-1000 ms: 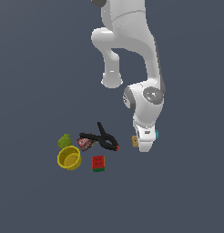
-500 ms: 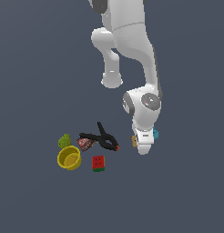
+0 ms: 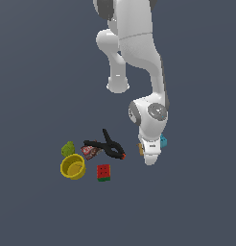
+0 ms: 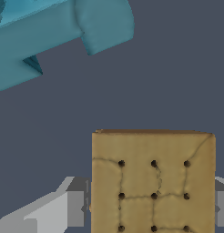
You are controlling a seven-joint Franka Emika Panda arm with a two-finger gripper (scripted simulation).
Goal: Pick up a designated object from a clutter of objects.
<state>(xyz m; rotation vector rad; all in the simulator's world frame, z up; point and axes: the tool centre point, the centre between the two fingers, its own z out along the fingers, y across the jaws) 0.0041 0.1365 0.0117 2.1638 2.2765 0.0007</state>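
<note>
Now at the grasp step: gripper (image 4: 152, 209) straddles the tan block (image 4: 153, 182), fingers (image 4: 75, 208) flanking it; contact unclear. Next, confirm closure, then lift clear of the cyan block (image 4: 50, 36).

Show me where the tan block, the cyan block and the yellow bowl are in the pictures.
tan block (image 4: 153, 182), wrist view, middle of its dotted face.
cyan block (image 4: 54, 32), wrist view, its broad side.
yellow bowl (image 3: 64, 169), exterior view, its rim on the exterior view's left.

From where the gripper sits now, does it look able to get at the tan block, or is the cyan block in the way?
Probably yes. In the wrist view the tan block sits between the gripper fingers, one at each side. The cyan block lies apart, with bare floor between. Whether the fingers touch it I cannot tell.
</note>
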